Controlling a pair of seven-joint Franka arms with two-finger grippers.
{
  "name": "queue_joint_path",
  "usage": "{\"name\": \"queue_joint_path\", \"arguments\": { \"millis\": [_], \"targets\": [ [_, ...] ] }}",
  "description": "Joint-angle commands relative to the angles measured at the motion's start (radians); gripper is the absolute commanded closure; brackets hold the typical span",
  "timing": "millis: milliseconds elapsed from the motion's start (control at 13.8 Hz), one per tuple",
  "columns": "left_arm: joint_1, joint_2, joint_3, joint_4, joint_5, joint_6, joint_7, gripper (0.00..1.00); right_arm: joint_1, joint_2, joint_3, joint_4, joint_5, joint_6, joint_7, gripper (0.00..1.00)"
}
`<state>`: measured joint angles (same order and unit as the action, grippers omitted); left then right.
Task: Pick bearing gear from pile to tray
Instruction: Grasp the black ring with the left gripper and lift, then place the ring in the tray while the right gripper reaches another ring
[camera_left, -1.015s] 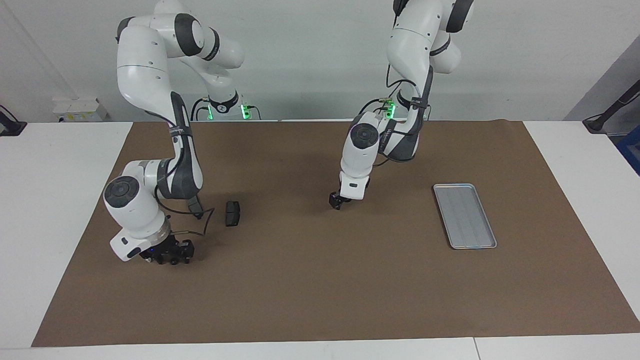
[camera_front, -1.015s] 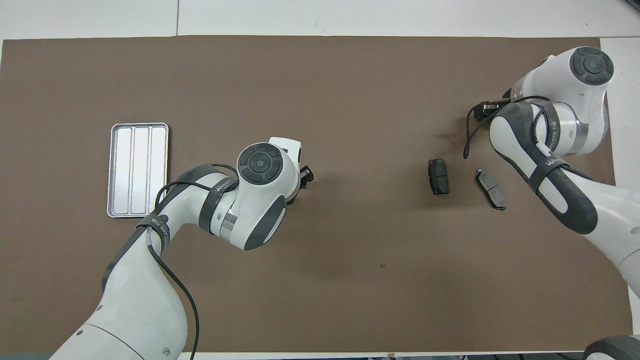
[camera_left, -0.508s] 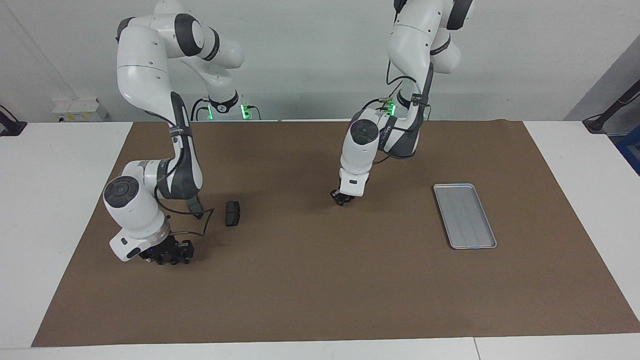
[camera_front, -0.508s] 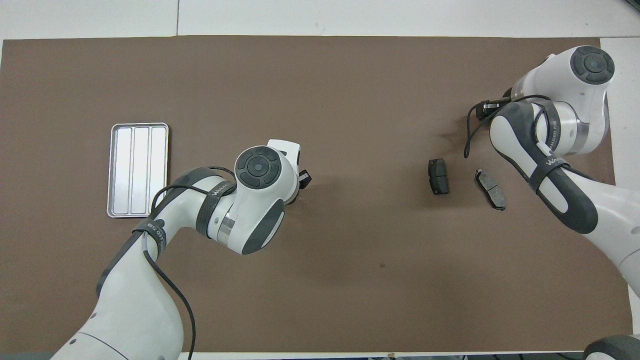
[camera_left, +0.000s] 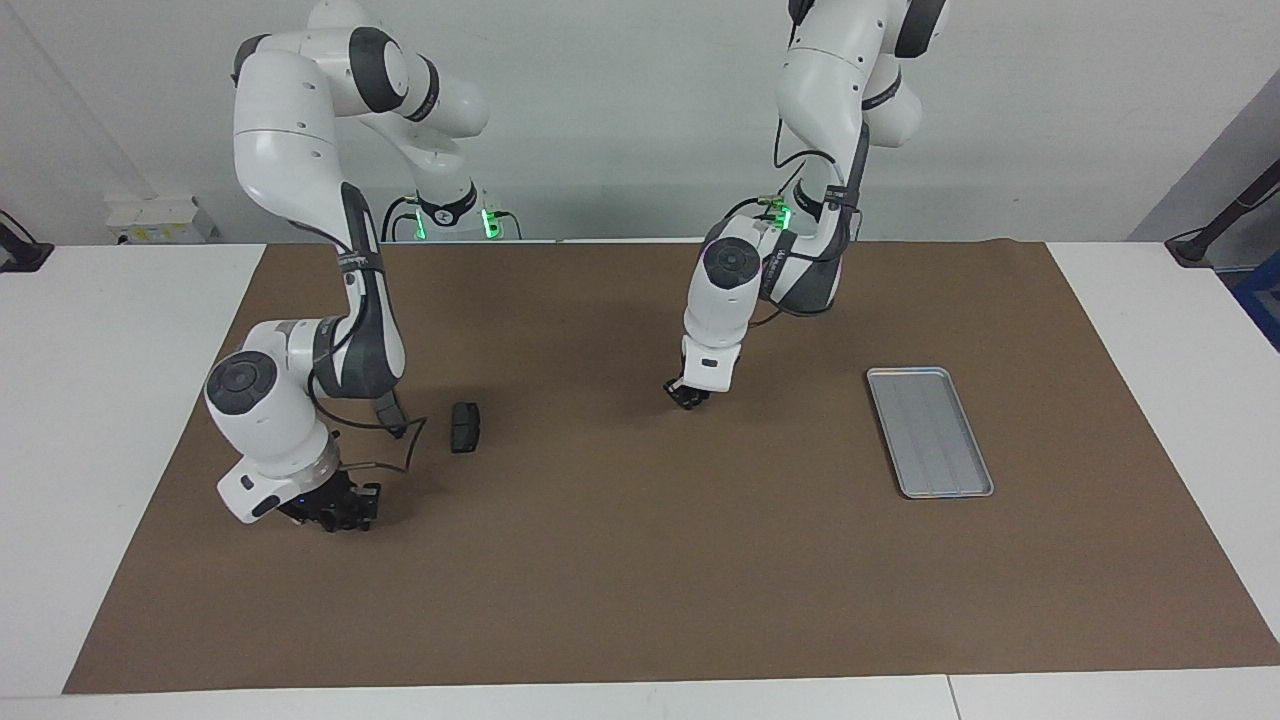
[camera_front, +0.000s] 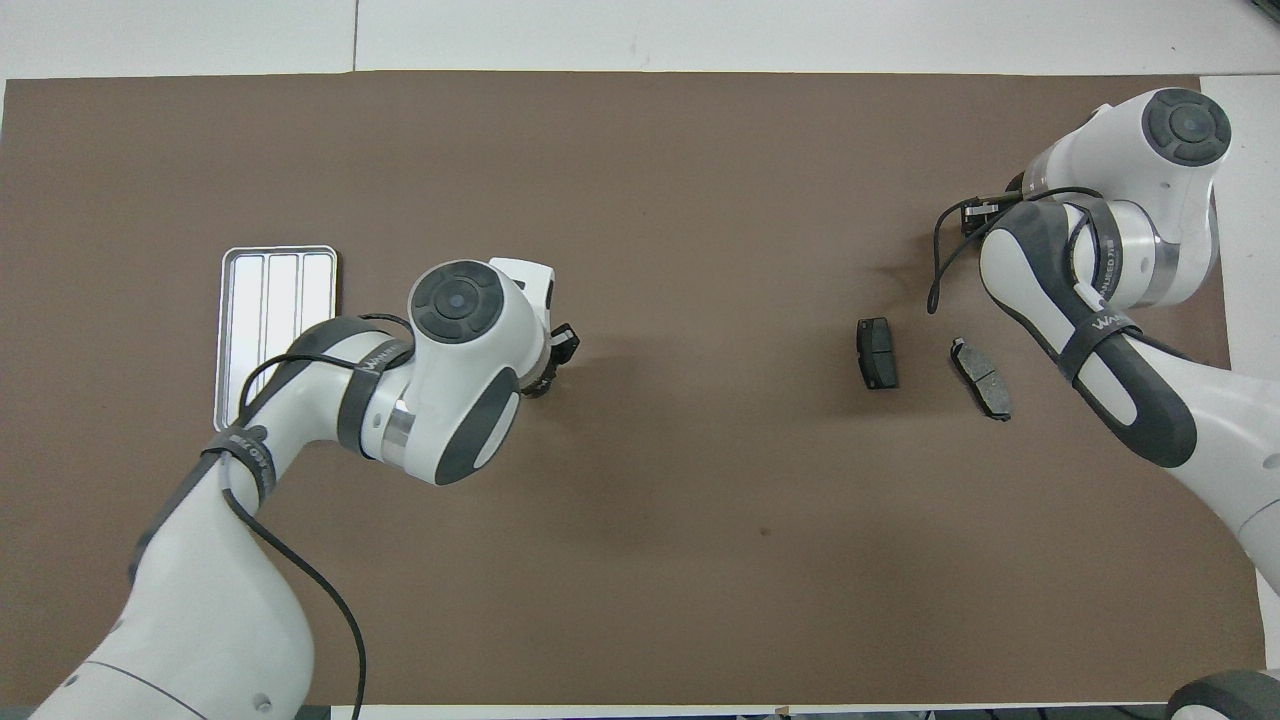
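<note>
Silver-grey, the flat rectangular metal tray (camera_left: 929, 431) is lying bare toward the left arm's end of the brown mat (camera_left: 640, 560). Two dark grey brake pads (camera_front: 877, 352) are lying toward the right arm's end. Whether the left gripper (camera_left: 688, 394), hanging over the mat's middle, is carrying anything, I cannot tell. Likewise the right gripper (camera_left: 338, 510), low beside the pads.

My two white arms, dark grey at the joints.
Black cables loop along each forearm above the black jaws; green lights glow at both bases.
</note>
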<state>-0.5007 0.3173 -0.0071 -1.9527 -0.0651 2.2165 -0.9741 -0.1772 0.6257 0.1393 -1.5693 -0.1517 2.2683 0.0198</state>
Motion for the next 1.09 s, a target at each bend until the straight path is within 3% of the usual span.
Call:
{"name": "queue_joint_path", "arguments": {
  "millis": [0,218,508,652,798,1015],
  "targets": [
    [0.131,-0.148,-0.004,-0.061,-0.001,-0.121,0.168,1.0,-0.016,0.019,0.011,0.018,-0.034,-0.013,0.023,0.71],
    [0.275,-0.19,-0.004,-0.078,-0.001,-0.198,0.398,1.0,-0.022,0.019,0.01,0.018,-0.034,-0.01,0.023,0.82],
    [0.447,-0.201,-0.004,-0.118,-0.001,-0.157,0.702,1.0,-0.027,0.019,0.01,0.018,-0.035,-0.016,0.022,1.0],
    [0.493,-0.204,-0.004,-0.146,-0.001,-0.12,0.79,1.0,-0.024,0.017,0.011,0.021,-0.034,-0.041,0.023,1.0],
    [0.527,-0.214,-0.004,-0.199,-0.001,-0.052,0.871,1.0,-0.005,0.017,0.011,0.092,-0.028,-0.157,0.026,1.0],
    [0.544,-0.21,-0.004,-0.251,-0.001,0.025,0.884,1.0,0.01,-0.024,0.016,0.127,-0.026,-0.245,0.083,1.0]
  ]
}}
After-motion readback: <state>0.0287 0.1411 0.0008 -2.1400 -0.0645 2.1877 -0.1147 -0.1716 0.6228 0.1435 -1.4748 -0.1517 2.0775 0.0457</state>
